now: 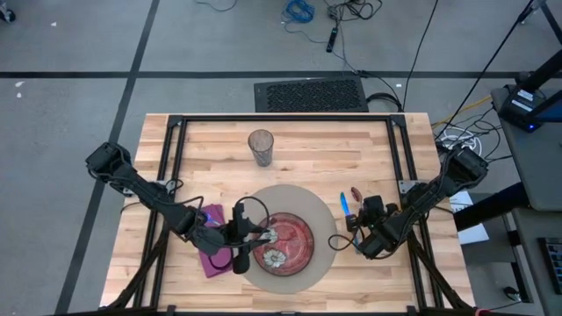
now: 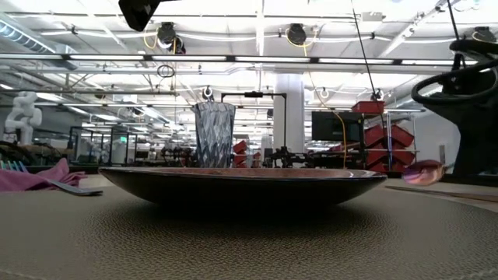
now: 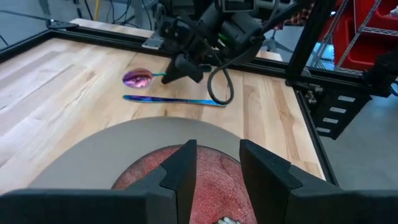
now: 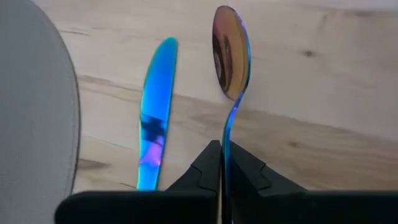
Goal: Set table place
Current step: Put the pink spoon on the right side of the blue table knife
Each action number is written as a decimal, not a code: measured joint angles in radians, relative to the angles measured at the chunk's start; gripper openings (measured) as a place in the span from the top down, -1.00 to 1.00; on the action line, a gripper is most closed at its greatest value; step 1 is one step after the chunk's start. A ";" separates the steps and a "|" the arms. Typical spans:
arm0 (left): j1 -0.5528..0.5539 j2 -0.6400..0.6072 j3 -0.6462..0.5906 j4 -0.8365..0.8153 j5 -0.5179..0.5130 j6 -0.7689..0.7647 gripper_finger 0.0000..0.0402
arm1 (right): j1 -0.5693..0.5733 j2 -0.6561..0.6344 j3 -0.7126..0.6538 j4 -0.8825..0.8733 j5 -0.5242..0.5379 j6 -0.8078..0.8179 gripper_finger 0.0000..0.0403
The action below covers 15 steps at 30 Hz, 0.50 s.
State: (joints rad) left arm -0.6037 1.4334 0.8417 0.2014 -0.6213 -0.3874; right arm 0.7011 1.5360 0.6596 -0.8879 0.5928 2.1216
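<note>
no text, label or number can be read.

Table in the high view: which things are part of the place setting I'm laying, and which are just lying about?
Job:
mat
red plate
purple napkin
fork, lying on the napkin
glass
blue knife
spoon, held by the shut right gripper
left gripper, open over the plate

Lying about:
black grille and cables, on the floor beyond the table

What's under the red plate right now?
The red plate sits on the round grey-tan mat, whose rim shows all around. The mat's middle is covered by the plate.
</note>
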 joint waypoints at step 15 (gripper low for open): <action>0.022 0.000 0.000 0.001 -0.004 -0.001 0.47 | 0.014 -0.002 -0.064 0.143 -0.044 -0.021 0.99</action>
State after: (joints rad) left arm -0.5819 1.4334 0.8417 0.2020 -0.6258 -0.3882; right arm 0.7151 1.5345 0.5953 -0.7446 0.5484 2.1010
